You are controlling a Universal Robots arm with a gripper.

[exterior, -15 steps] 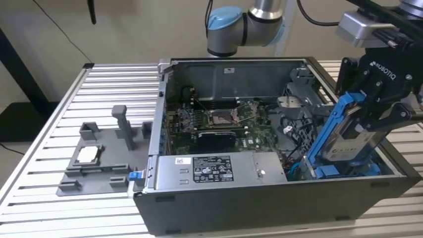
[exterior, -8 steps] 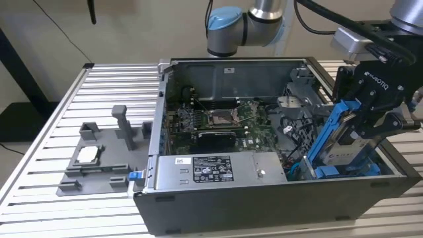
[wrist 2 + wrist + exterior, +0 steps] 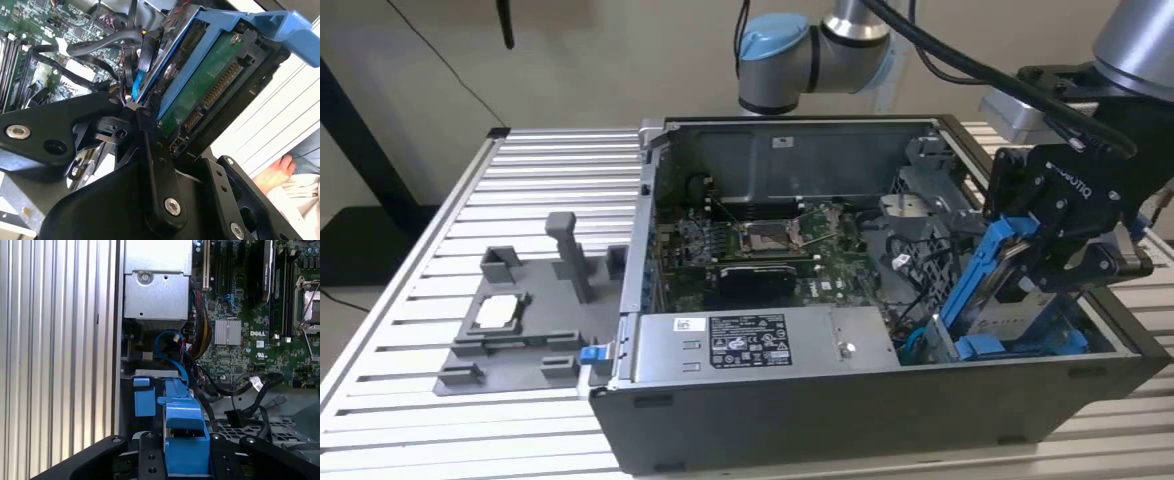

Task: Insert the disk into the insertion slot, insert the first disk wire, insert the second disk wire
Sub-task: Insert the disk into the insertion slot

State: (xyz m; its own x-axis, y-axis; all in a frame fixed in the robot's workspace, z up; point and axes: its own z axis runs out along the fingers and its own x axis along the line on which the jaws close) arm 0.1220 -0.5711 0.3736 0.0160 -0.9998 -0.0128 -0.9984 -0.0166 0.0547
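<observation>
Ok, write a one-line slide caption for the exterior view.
Gripper holding the blue-framed disk on edge inside the open computer case, at the exterior view's right.

The counter [image 3: 440, 250] is softly, evenly lit; the computer case [image 3: 881, 420] interior is left shadowed. The counter is washed out white in the second wrist view.

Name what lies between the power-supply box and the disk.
In the first wrist view, a looped blue cable and a wire bundle lie between the power-supply box and the disk.
</observation>
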